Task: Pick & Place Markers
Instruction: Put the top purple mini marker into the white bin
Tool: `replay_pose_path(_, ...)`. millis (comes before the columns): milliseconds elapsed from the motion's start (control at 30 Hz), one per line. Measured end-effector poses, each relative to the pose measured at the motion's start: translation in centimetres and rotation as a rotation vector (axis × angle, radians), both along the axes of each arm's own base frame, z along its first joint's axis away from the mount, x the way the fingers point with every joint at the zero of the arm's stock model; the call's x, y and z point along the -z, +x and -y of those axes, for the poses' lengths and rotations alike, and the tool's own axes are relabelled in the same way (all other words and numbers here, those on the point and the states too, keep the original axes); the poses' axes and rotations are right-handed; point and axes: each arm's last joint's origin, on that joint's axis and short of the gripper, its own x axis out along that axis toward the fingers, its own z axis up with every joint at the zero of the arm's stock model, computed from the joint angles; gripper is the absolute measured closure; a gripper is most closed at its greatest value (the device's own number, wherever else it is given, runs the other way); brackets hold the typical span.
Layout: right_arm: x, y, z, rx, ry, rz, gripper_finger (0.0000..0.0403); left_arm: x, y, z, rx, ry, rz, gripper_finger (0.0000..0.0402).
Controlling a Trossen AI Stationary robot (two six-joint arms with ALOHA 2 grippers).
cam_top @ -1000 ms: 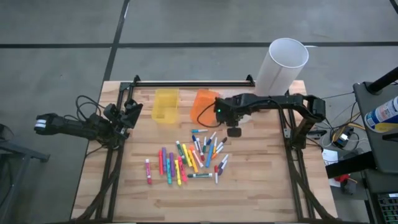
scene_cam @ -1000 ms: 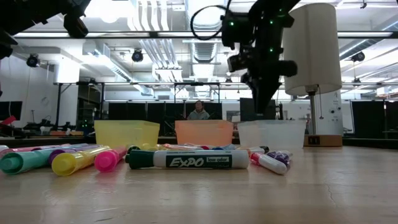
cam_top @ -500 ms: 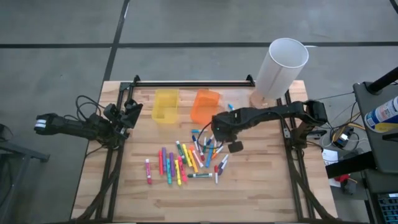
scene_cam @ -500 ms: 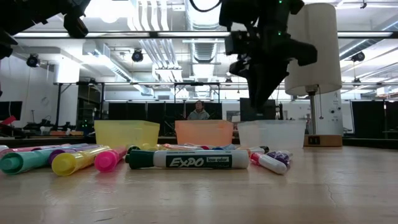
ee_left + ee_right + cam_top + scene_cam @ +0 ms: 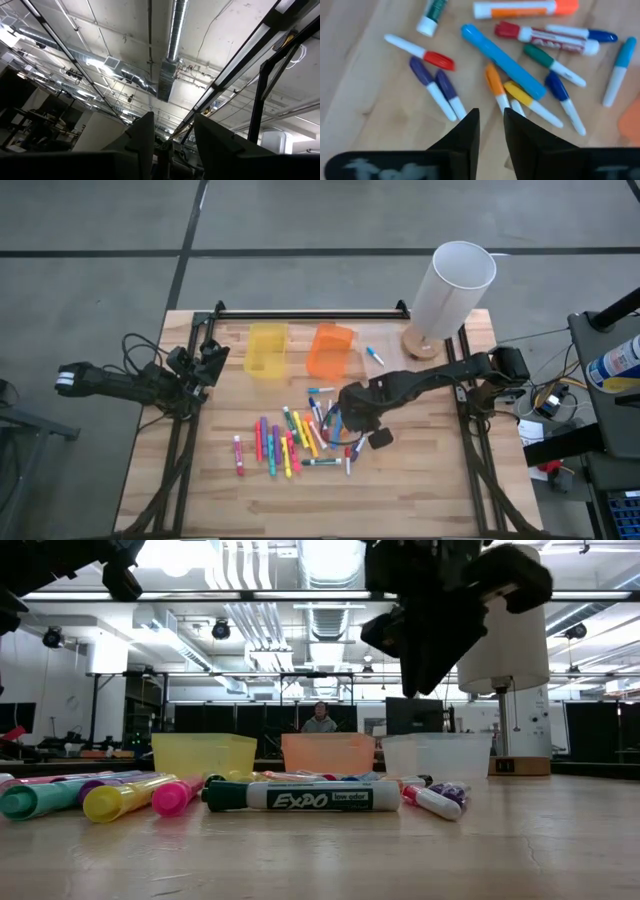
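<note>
Markers (image 5: 305, 435) lie in a loose pile in the middle of the wooden table (image 5: 420, 480), below the yellow bin (image 5: 266, 348) and orange bin (image 5: 329, 350); one more marker (image 5: 375, 356) lies alone near the tall white cylinder (image 5: 452, 288). Right gripper (image 5: 352, 420) hangs over the pile's right side, its fingers (image 5: 465, 135) a small way apart and holding nothing. Left gripper (image 5: 205, 365) waits at the table's left edge, fingers (image 5: 142, 137) apart, pointing up at the ceiling

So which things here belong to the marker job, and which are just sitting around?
Job:
- markers scattered on the table
- right end effector over them, empty

Just around:
- yellow bin
- orange bin
- clear bin
- white cylinder
- left end effector, parked at the table's edge
</note>
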Motion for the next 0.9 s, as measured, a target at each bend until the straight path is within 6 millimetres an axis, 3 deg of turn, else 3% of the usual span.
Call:
replay_pose_path(400,1.6,-0.6,-1.5,-0.060,-0.012,-0.008,0.0246,0.1,0.1,0.0,0.001,-0.001,-0.007,0.0268)
replay_pose_path(900,5.0,-1.9,-1.2,-0.073,-0.020,-0.026,0.0273,0.1,0.1,0.0,0.001,-0.001,-0.007,0.0268)
